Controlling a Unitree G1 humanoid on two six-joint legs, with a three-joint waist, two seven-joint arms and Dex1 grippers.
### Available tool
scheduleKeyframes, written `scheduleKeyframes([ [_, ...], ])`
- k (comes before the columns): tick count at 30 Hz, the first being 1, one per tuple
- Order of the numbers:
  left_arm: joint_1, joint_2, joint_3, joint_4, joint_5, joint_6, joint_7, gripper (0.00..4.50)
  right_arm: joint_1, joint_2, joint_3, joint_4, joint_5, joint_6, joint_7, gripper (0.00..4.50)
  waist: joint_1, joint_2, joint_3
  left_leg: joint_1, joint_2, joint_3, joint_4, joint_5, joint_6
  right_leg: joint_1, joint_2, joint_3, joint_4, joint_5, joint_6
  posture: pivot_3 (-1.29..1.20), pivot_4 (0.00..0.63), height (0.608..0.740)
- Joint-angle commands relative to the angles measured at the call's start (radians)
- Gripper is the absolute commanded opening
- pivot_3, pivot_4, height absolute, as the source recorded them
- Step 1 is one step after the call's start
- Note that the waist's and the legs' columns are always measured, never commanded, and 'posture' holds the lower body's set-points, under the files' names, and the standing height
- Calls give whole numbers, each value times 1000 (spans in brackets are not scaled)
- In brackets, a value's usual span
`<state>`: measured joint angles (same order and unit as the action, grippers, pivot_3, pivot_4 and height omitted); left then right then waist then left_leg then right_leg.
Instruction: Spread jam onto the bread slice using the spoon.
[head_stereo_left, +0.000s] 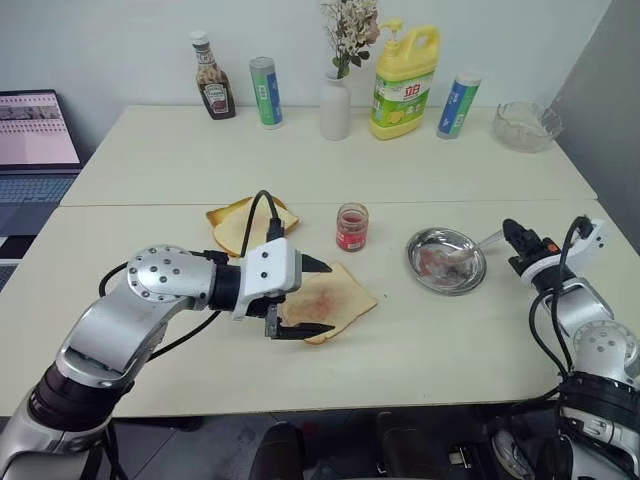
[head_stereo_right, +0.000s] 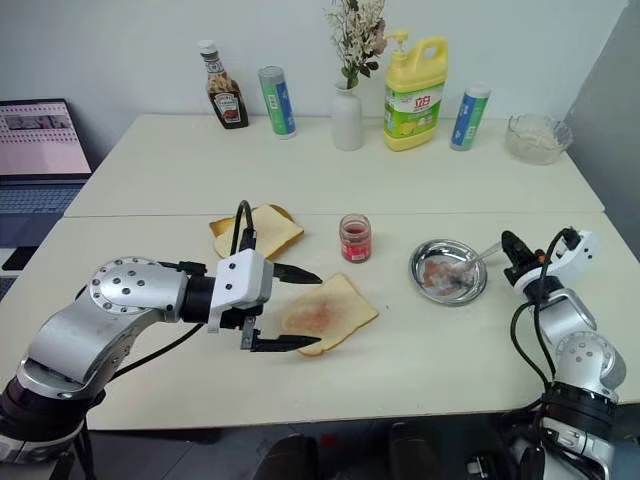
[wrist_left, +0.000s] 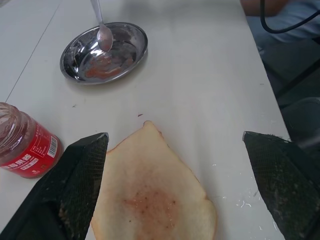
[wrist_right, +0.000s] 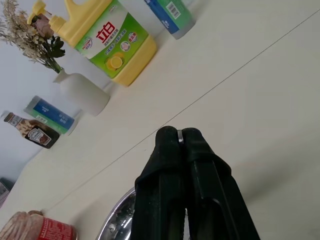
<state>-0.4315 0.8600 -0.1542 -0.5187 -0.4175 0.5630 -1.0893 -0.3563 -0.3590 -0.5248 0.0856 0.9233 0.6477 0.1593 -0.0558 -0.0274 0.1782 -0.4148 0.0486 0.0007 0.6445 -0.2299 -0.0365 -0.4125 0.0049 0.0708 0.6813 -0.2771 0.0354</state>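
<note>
Left eye view showed the right gripper (head_stereo_left: 512, 232) clenched on the spoon (head_stereo_left: 487, 241), whose bowl rested in the metal dish (head_stereo_left: 447, 262). The left gripper (head_stereo_left: 318, 297) hung open over the bread slice (head_stereo_left: 335, 295), near the jam (head_stereo_left: 351, 227). A good spread probably needed a flat spoon and light pressure.

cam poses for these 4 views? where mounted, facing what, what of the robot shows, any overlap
Left and right eye: head stereo pair, facing forward-down over the table; both arms show.
Left wrist: looks along the open left gripper at the bread slice.
Right wrist: looks along the shut right gripper toward the yellow bottle.
Shared: metal dish and jam, all views.
</note>
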Motion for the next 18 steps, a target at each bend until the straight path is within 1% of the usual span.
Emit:
scheduleKeyframes([
  [1,-25,-13,0,-18,-7,1,6,4500,-12,-46,5,13,-17,3,60,36,1,0,0,0,0,0,0,0,0,0,0,0,0,0,0,0,150,740],
  [2,-23,-12,0,-18,-6,0,6,4500,-8,-52,7,19,-25,3,66,36,1,0,0,0,0,0,0,0,0,0,0,0,0,0,0,0,150,740],
  [5,-19,-13,-1,-12,-1,-3,6,4500,10,-66,15,6,-39,-13,114,687,1,0,0,0,0,0,0,0,0,0,0,0,0,0,0,0,150,740],
  [9,-18,-14,-3,-8,2,-6,5,4500,49,-101,66,-31,-120,-50,181,2034,1,0,0,0,0,0,0,0,0,0,0,0,0,0,0,0,150,740],
  [10,-19,-15,-4,-5,3,-8,5,4500,54,-103,68,-36,-129,-58,189,2485,1,0,0,0,0,0,0,0,0,0,0,0,0,0,0,0,150,740],
  [11,-19,-16,-5,-1,6,-13,4,4500,69,-118,89,-46,-168,-82,202,2775,1,0,0,0,0,0,0,0,0,0,0,0,0,0,0,0,150,740],
  [15,-17,-17,-7,7,8,-23,1,4500,107,-158,150,-60,-306,-181,237,4265,3,0,0,0,0,0,1,0,0,0,0,0,0,-1,1,0,150,740],
  [16,-17,-17,-7,9,9,-25,0,4500,111,-160,157,-60,-324,-201,244,4471,3,0,0,0,0,0,1,0,0,0,0,0,0,-1,2,0,150,740],
  [18,-16,-18,-8,12,11,-28,-1,4500,119,-166,170,-63,-366,-242,260,4471,2,0,0,0,0,0,1,0,0,0,0,0,0,-1,2,0,150,740],
])
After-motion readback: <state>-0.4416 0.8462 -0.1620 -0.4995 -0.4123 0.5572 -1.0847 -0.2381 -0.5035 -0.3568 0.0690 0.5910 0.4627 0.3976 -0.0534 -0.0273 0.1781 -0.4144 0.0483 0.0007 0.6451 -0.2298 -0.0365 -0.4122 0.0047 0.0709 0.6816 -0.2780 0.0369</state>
